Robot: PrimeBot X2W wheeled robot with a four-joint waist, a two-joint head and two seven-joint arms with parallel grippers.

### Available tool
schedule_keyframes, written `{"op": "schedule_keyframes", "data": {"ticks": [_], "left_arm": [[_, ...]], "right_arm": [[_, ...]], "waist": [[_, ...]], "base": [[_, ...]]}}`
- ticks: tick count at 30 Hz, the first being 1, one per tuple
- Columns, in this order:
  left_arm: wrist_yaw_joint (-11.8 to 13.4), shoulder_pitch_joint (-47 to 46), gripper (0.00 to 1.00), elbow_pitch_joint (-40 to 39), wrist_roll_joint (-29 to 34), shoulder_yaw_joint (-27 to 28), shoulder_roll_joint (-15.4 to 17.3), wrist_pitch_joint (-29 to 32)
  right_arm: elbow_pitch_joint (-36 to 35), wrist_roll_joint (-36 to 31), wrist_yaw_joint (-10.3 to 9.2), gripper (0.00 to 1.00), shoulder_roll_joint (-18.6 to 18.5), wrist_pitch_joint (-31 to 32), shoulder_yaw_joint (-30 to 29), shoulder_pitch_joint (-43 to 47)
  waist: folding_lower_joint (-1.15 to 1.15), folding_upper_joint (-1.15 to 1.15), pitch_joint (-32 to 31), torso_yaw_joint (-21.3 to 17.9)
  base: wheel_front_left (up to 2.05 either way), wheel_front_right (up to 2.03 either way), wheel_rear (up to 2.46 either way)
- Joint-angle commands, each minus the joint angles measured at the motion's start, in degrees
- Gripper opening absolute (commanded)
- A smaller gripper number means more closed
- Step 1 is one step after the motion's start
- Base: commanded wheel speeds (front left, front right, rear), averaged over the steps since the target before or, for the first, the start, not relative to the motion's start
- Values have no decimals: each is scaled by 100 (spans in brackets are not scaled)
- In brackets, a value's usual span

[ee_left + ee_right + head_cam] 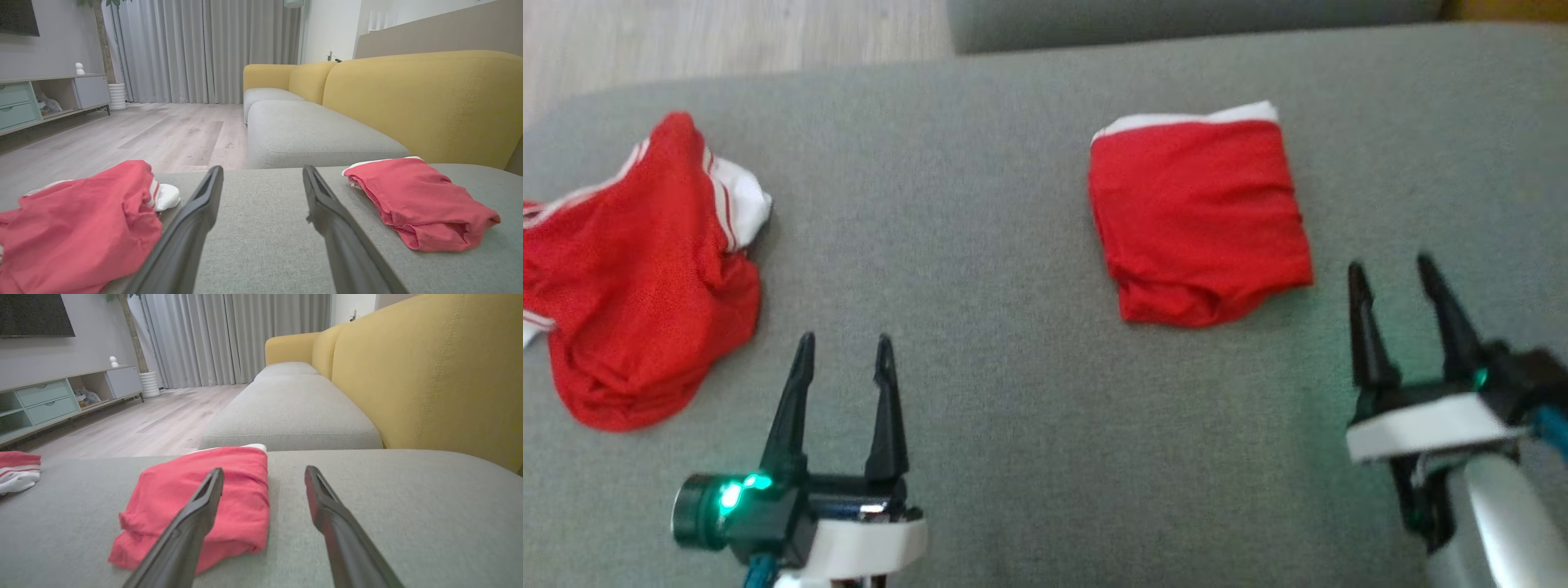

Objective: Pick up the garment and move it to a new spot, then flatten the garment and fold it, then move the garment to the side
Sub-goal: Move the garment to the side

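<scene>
Right jaws, parted, near folded garment.

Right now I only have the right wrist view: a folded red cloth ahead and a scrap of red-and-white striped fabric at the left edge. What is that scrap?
Observer: The edge of a crumpled red mesh garment with white stripes, a loose heap on the grey fabric cushion, well apart from the folded red garment.
Operator: Left gripper?
Observer: The left gripper is open and empty, just right of the heap, not touching it.
Operator: Is my gripper over the folded piece?
Observer: No. In the head view the right gripper sits off its lower right corner, open.
</scene>
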Motion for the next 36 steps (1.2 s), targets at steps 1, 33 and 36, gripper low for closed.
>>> {"op": "schedule_keyframes", "data": {"ticks": [1, 33, 36], "left_arm": [[14, -219, 100, -218, 21, 106, -4, -29], [-50, -1255, 100, -220, 282, -360, -4, -29], [-184, -1573, 100, -209, 378, -396, 0, -29]], "right_arm": [[-72, -8, 40, 100, -57, -61, 37, -250], [2801, 2018, 40, 0, -2168, 995, 1411, -3269], [2784, 1907, 40, 0, -2788, 1070, 1226, -3440]], "waist": [[-2, 0, 324, 109], [-2, 0, 1897, -347], [-2, 0, 2252, -455]], "base": [[0, 0, 0], [0, 0, 0], [0, 0, 0]]}}
